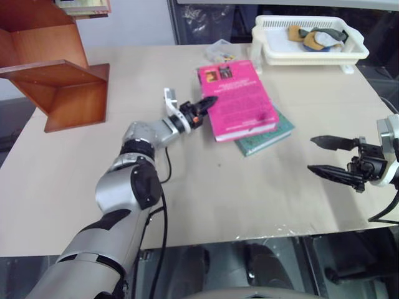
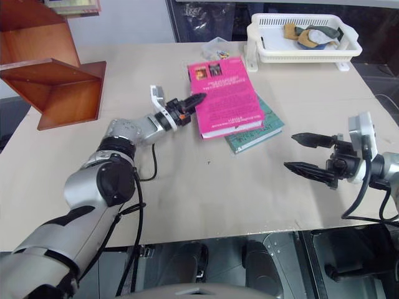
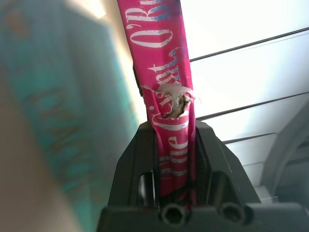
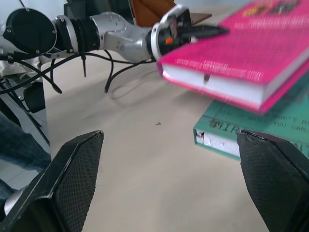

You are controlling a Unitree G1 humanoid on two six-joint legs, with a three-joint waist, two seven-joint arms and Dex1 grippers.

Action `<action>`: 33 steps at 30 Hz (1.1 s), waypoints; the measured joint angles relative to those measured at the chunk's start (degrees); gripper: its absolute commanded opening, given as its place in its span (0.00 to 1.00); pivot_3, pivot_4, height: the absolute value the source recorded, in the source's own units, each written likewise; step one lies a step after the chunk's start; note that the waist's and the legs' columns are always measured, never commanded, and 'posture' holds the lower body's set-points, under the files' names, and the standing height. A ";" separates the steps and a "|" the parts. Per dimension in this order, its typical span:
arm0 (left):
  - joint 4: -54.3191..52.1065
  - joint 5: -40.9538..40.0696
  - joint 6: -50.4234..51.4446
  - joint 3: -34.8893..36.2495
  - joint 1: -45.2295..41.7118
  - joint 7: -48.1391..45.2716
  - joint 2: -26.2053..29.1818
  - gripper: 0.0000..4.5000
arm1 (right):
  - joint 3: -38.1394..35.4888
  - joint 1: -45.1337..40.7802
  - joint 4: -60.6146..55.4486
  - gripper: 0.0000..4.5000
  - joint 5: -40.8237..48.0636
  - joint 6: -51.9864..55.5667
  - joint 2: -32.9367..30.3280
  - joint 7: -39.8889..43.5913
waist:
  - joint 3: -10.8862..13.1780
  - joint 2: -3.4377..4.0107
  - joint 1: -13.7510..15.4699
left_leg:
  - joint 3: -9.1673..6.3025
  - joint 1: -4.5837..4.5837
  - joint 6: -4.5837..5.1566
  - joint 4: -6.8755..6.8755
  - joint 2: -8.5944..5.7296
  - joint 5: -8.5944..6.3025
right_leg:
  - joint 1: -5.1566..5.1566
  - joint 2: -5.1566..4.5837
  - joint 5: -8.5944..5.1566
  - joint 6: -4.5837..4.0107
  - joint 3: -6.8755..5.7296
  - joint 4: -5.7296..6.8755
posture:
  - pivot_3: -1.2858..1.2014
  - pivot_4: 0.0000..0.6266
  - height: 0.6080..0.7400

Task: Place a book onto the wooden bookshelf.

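The pink book (image 1: 237,99) lies back cover up over a teal-green book (image 1: 265,138) at mid-table. My left gripper (image 1: 209,103) is shut on the pink book's left edge. In the left wrist view the white-lettered spine (image 3: 164,72) runs between the two black fingers (image 3: 137,159). In the right wrist view the gripped end of the pink book (image 4: 231,72) is tilted up off the teal one. The wooden bookshelf (image 1: 62,81) stands at the table's far left, apart from the gripper. My right gripper (image 1: 313,154) hovers open at the right with nothing in it.
A white plastic basket (image 1: 312,56) holding a few small items stands at the back right. A small clear bag (image 1: 219,50) lies just behind the books. Another book rests on the shelf's upper board (image 1: 84,6). The table's front edge (image 1: 206,240) is close to me.
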 measured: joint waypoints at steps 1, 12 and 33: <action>-3.83 -1.09 0.12 0.45 0.98 1.10 -0.77 0.09 | 0.18 -0.30 0.53 1.00 -0.13 -0.15 -0.01 0.17 | 0.00 0.00 0.00 | 0.00 -0.01 0.00 0.00 0.04 0.00 | -0.01 -0.01 0.00 0.00 0.01 -0.01 | 0.52 0.24 1.00; -49.99 8.06 -11.93 -17.80 10.92 9.78 -2.84 0.09 | 3.11 -7.94 9.99 1.00 -3.20 -4.61 0.95 3.25 | 0.00 -0.01 0.17 | 0.13 0.02 -0.07 0.00 0.01 0.03 | -0.08 -0.04 0.02 0.01 0.18 0.04 | 0.52 0.24 1.00; -54.01 61.66 -47.14 -48.08 7.91 -4.46 43.15 0.09 | 7.28 -29.16 34.34 1.00 -1.38 -2.69 4.55 17.34 | 0.02 0.01 -0.23 | 0.33 -0.02 0.15 -0.06 0.01 -0.07 | -0.15 0.13 0.00 -0.01 0.18 0.01 | 0.52 0.24 1.00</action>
